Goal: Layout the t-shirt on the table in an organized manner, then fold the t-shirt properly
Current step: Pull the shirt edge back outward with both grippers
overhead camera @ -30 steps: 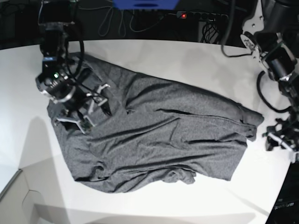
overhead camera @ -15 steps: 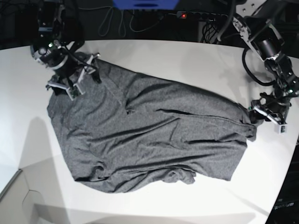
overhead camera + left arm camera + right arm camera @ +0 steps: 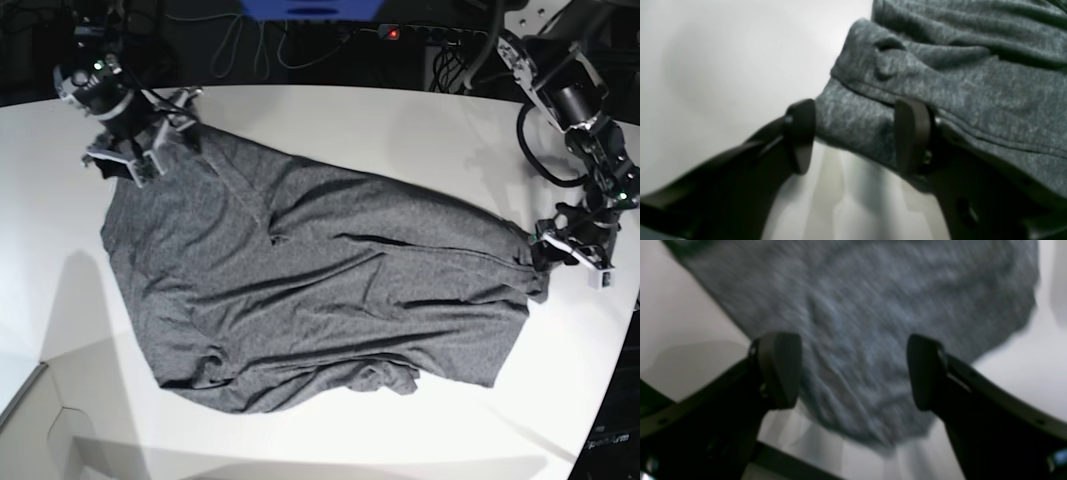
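The dark grey t-shirt (image 3: 330,280) lies crumpled and spread across the white table (image 3: 400,115). In the base view my right gripper (image 3: 158,143) hovers open over the shirt's far left corner. The right wrist view shows blurred shirt fabric (image 3: 857,306) below the right gripper (image 3: 853,371), with nothing pinched between the fingers (image 3: 780,370). My left gripper (image 3: 556,250) is at the shirt's right corner. In the left wrist view the left gripper (image 3: 855,136) stands open, and a folded hem edge of the shirt (image 3: 940,76) lies between its two pads (image 3: 912,133).
The table's curved back edge runs behind both arms. Beyond it are dark cables, a power strip with a red light (image 3: 395,33) and a blue object (image 3: 310,8). A pale panel (image 3: 30,420) sits at the near left corner.
My right gripper moved from over the shirt's left part back to its far left corner. My left gripper came in from the table's right edge to the shirt's right corner. Both stayed open.
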### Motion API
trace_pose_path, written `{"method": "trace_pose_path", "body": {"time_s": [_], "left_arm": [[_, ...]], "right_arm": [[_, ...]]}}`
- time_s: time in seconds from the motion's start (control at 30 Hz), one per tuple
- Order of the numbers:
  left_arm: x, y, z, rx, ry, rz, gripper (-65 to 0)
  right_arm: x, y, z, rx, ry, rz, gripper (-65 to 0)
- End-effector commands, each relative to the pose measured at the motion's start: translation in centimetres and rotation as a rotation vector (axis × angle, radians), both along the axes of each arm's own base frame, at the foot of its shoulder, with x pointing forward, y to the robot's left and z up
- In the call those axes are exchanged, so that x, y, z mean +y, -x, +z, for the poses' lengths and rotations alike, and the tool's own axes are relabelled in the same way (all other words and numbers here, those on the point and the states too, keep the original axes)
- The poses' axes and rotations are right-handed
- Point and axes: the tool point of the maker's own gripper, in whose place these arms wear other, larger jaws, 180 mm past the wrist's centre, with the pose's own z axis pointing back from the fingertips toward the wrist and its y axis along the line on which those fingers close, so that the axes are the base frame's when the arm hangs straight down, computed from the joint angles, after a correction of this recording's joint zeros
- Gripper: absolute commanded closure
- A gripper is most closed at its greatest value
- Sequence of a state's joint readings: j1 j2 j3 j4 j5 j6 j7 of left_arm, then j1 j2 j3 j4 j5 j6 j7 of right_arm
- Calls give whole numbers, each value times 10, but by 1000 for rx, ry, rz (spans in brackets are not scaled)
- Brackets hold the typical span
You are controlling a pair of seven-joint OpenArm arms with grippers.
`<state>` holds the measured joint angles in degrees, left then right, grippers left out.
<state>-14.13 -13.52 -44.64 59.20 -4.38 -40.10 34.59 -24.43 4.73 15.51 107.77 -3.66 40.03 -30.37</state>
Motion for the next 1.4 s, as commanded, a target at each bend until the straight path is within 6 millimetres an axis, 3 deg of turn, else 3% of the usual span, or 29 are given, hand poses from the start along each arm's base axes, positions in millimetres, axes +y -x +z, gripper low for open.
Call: {"method": "trace_pose_path", "body": {"time_s": [0.0,0.27,0.47,0.57,0.8,1.0,1.07,1.37], "left_arm": [[9,-9,12,-41,-1,14,-362],[2,-12,-5,-57,70,37,-358],[2,-12,-6,-57,73,37,-352],[2,-14,-5,-61,74,37,-290],[2,-20,1,-76,72,36,-57],[13,-14,-5,-48,71,48,-40],[19,-14,-4,-45,68,52,0],[30,-13,3,-48,46,60,0]], "right_arm": [[0,1,7,-24,-13,-2,-497],[-6,32,-8,53,-9,-19,-497],[1,34,-10,57,-36,-36,-494],[8,32,-10,52,-56,-39,-494],[12,29,-13,54,-79,-54,-494],[8,30,-29,91,-90,-72,-494],[8,33,-35,107,-95,-75,-493],[14,32,-37,45,-163,-77,-474]]}}
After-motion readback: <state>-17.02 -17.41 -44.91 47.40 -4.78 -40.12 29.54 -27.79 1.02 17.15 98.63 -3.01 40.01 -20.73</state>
